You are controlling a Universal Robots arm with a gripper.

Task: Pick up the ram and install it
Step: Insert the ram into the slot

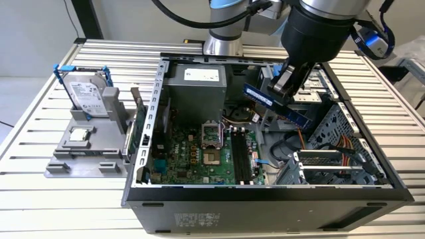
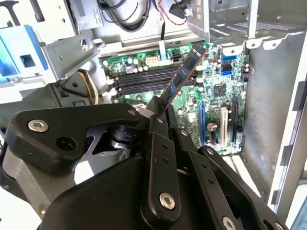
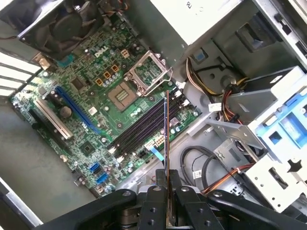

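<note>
Exterior view, upper right: gripper [image 1: 281, 89] jaws clamp the ram [image 1: 295, 115] across its flat faces. Judged light, stiff, fragile; avoid bending it.

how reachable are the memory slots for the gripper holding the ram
Probably yes: the gripper holds the ram above the open case, and the memory slots lie bare below, with cables aside.

Bright, even light fills the exterior view: the slatted desk [image 1: 40, 99] glares pale, while the inside of the open computer case [image 1: 265, 199] lies in soft shade. In the second wrist view the black pincer [image 2: 159, 111] carries a dull sheen, the ram [image 2: 184, 72] it clamps is well lit, and the upper corner washes out white.
</note>
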